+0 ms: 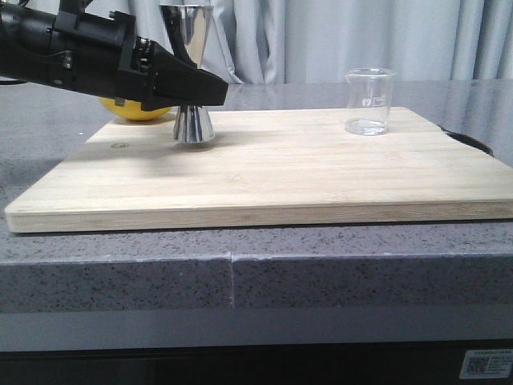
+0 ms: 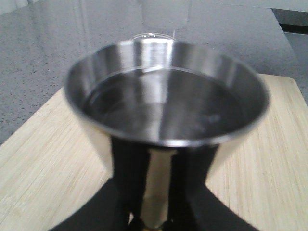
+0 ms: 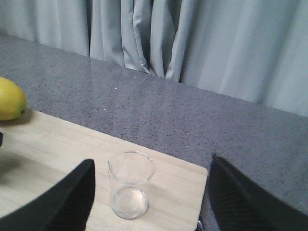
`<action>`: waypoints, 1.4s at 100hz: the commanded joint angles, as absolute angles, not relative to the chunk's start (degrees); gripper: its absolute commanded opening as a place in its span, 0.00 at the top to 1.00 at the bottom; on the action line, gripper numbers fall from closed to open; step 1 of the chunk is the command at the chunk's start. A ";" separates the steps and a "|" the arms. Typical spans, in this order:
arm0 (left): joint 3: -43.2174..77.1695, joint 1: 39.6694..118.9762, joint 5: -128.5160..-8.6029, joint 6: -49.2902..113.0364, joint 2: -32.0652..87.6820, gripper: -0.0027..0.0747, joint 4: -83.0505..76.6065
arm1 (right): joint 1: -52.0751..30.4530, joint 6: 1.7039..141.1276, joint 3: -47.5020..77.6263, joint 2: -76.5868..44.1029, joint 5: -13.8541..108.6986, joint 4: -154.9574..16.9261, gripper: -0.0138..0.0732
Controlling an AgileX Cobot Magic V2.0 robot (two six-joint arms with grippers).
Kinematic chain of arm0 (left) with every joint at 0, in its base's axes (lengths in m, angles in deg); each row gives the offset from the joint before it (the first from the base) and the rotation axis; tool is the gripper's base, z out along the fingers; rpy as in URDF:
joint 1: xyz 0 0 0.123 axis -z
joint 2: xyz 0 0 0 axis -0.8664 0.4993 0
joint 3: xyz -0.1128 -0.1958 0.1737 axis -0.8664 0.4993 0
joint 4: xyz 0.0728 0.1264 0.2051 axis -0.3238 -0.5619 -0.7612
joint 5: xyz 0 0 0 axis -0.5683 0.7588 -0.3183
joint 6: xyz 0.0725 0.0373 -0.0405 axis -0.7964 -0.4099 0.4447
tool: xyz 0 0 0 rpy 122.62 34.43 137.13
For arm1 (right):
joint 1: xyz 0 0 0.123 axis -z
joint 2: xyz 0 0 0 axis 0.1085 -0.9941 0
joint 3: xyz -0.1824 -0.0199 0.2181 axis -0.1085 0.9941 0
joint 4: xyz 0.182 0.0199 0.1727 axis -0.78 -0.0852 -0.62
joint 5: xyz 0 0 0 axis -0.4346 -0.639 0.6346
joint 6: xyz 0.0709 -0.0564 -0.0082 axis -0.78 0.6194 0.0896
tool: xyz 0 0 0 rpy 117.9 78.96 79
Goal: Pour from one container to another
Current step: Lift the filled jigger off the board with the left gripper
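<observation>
The steel jigger stands upright on the wooden board, at its back left. My left gripper comes in from the left and is shut on the jigger's narrow waist. In the left wrist view the jigger's upper cup fills the frame and seems to hold liquid, with a dark finger on each side of the waist. The clear glass beaker stands upright at the board's back right and looks almost empty. My right gripper is open, hovering short of the beaker, and does not show in the front view.
A yellow lemon lies on the board's back left corner, just behind my left gripper; the same lemon shows in the right wrist view. The board rests on a grey stone counter. Grey curtains hang behind.
</observation>
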State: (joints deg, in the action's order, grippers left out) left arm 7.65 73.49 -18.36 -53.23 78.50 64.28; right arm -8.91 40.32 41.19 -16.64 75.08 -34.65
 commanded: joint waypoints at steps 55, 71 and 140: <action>6.30 73.19 -15.14 -53.34 75.90 0.95 68.87 | -8.76 40.25 39.57 -15.31 79.66 -34.67 0.33; 6.30 73.19 -14.38 -53.34 76.64 0.95 68.87 | -8.76 40.25 39.57 -15.31 79.66 -34.67 0.33; 6.30 73.19 -13.91 -53.34 76.79 0.95 68.71 | -8.76 40.25 39.57 -15.31 79.66 -34.67 0.33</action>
